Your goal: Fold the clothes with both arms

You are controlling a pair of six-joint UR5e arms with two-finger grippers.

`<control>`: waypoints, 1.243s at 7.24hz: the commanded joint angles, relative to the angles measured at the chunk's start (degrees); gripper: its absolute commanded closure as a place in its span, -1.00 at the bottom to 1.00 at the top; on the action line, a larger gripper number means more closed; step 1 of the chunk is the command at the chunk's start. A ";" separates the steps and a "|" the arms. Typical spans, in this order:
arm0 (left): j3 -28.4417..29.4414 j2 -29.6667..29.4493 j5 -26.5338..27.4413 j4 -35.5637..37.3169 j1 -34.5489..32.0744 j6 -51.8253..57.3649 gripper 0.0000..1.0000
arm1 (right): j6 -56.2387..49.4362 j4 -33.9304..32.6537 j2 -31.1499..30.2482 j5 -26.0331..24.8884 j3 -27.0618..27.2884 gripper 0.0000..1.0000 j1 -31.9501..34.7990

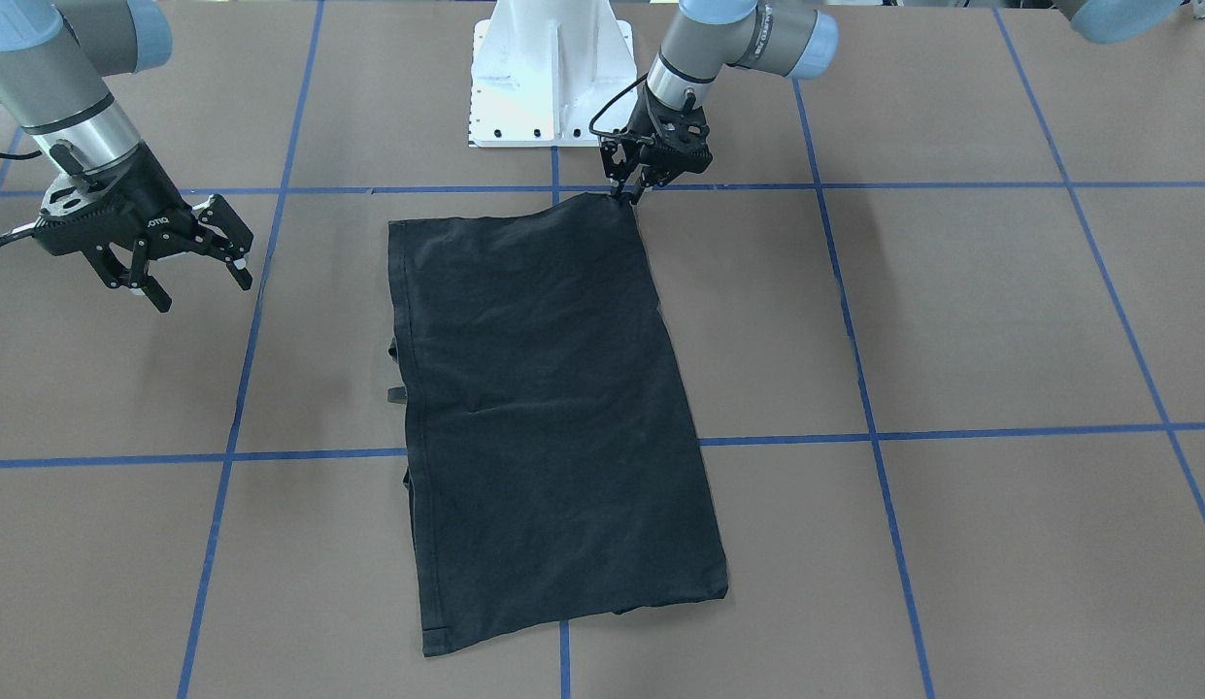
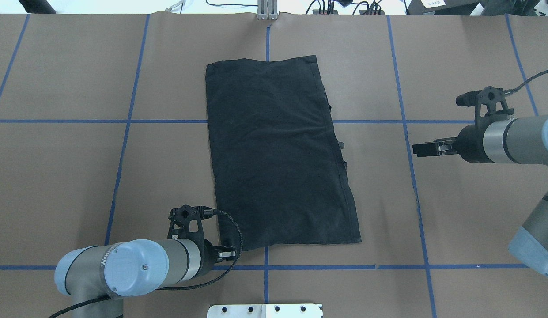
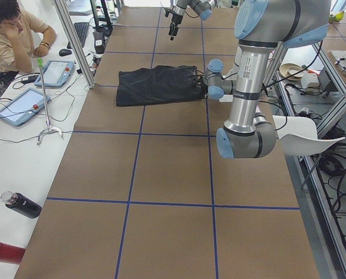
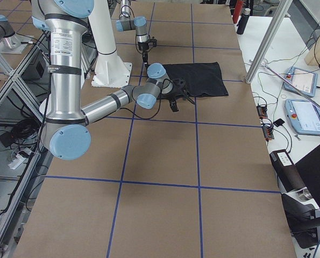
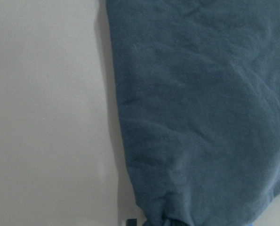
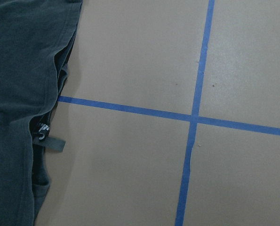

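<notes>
The black T-shirt lies folded lengthwise into a long rectangle in the middle of the table, plain side up; its print is hidden. It also shows in the overhead view. My left gripper is closing on the shirt's corner nearest the robot base, low at the table; the left wrist view shows the cloth bunched at the bottom edge. My right gripper is open and empty, held above the table well off the shirt's other long side. The right wrist view shows the shirt's layered edge with a small tag.
The white pedestal base stands just behind the shirt's near end. Blue tape lines grid the brown tabletop. An operator sits at a side bench with tablets and bottles.
</notes>
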 commanded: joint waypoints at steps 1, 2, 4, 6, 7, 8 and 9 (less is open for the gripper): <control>0.10 -0.03 -0.03 -0.21 0.22 0.00 0.26 | -0.01 0.00 0.09 0.00 -0.09 -1.00 0.00; 0.10 -0.38 -0.03 -0.30 0.22 -0.09 0.47 | -0.01 0.00 0.09 0.00 -0.09 -1.00 0.00; -0.59 -0.38 -0.03 -0.30 -0.04 -0.09 1.00 | -0.01 0.00 0.18 -0.43 -0.09 -1.00 -0.09; -3.83 1.71 -0.12 -0.13 -0.66 0.00 1.00 | 0.25 0.00 0.44 -0.61 -0.01 -1.00 -0.09; -6.64 4.42 -0.21 -0.13 -0.66 0.00 1.00 | 3.56 -0.26 1.22 -0.70 0.08 -1.00 -0.35; -9.36 7.15 -0.21 -0.04 -0.66 0.00 1.00 | 11.60 -0.61 3.75 -2.36 0.17 -1.00 -2.70; -10.69 8.39 -0.12 -0.13 -0.66 -0.09 1.00 | 21.78 -0.79 6.30 -8.99 0.17 -0.95 -8.38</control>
